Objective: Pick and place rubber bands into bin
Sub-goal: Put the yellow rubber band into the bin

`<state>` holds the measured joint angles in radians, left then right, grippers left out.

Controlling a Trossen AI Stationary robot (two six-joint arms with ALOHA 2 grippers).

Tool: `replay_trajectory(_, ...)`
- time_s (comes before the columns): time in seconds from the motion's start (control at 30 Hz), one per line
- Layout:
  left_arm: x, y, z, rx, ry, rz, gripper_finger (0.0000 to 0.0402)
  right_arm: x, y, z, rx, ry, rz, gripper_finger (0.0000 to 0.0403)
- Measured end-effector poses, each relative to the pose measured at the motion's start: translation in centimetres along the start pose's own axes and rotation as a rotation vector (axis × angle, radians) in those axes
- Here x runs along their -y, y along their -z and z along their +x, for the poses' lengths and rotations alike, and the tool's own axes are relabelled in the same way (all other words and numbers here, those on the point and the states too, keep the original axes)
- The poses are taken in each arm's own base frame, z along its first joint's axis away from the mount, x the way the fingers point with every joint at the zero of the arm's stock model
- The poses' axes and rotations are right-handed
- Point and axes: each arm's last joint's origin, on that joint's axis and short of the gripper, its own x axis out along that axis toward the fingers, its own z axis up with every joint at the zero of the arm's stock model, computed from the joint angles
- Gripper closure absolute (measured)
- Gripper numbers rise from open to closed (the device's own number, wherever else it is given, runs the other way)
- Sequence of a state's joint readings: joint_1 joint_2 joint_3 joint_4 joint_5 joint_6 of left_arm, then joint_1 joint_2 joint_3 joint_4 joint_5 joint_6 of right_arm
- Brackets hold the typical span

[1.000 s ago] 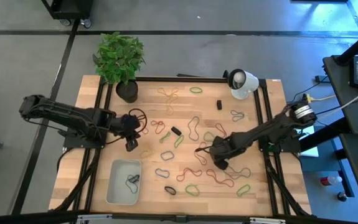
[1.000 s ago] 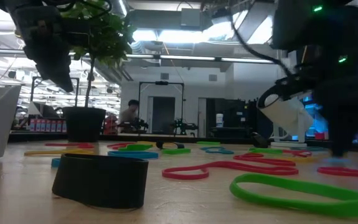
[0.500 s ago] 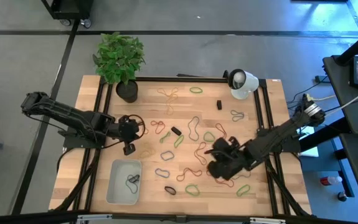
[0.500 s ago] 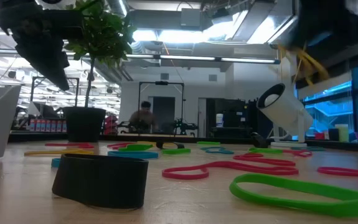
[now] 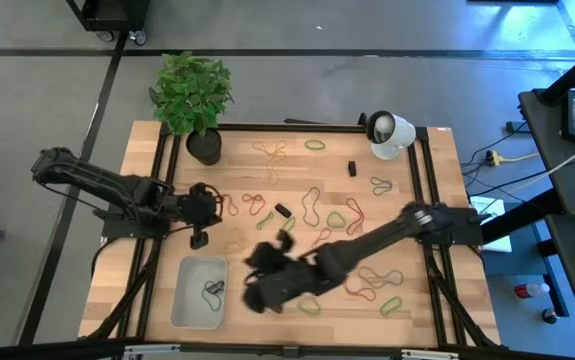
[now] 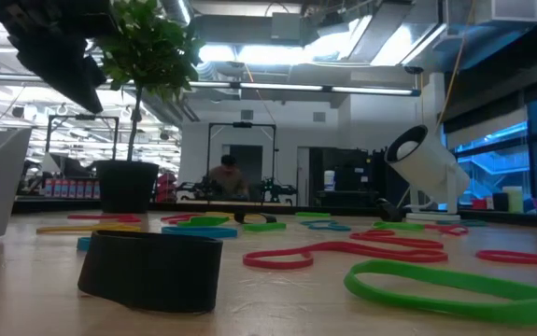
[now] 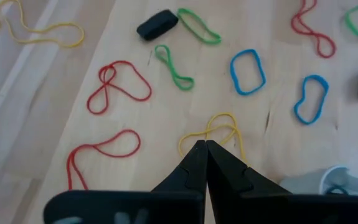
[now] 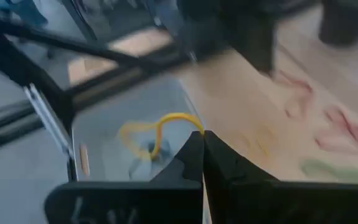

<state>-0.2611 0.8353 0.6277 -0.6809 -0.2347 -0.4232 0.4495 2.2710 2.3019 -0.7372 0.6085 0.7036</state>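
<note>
Rubber bands in red (image 5: 255, 205), green (image 5: 312, 305), blue (image 7: 247, 71) and yellow (image 7: 213, 127) lie flat all over the wooden table. The pale bin (image 5: 199, 292) sits on the table near the front left with a dark band inside. My right arm reaches across the table, and its gripper (image 5: 255, 290) (image 8: 202, 134) is blurred just right of the bin, shut on a yellow rubber band (image 8: 157, 130). My left gripper (image 5: 199, 240) (image 7: 205, 144) hovers shut and empty above a yellow band, beyond the bin. My right gripper pinches one short stretch of the yellow rubber band (image 8: 194, 129) between its two fingertips. The fingers slant downward from the table's right side. The rest of the loop (image 8: 135, 134) trails slack ahead of the tips, lifted clear, with the bin behind it in the wrist view.
A potted plant (image 5: 204, 145) stands at the far left and a white lamp-like device (image 5: 387, 132) at the far right. Small black blocks (image 5: 282, 211) (image 5: 351, 167) lie among the bands. Black frame rails (image 5: 167, 150) run along the table's sides. A wide black band (image 6: 151, 271) sits close to the low camera.
My right gripper has risen from the table's right part and swept fast toward the left and near edge, up to the bin, carrying the yellow band clear of the table. My left gripper has drifted slightly toward the left edge and rolled a little, staying shut.
</note>
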Motion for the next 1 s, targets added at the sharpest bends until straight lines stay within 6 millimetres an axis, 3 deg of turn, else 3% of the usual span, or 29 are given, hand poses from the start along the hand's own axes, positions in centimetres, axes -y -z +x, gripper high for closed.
replay_trajectory(0.2,-0.2,0.1,-0.8,0.035,0.018,-0.009,0.04,-0.8,1.0,6.8,0.208,-0.17,0.075,0.0403)
replay_trajectory(0.47,-0.4,0.3,-1.4,0.034,0.045,-0.011,0.04,0.5,5.5,13.4,0.169,-0.169,0.098,0.0401)
replay_trajectory(0.73,-0.6,0.6,-1.4,0.004,0.031,-0.003,0.04,1.0,8.2,15.8,0.078,-0.216,0.147,0.037)
replay_trajectory(1.0,-0.6,0.6,-1.4,0.005,0.032,0.014,0.04,1.3,7.4,15.5,0.049,-0.24,0.142,0.0305)
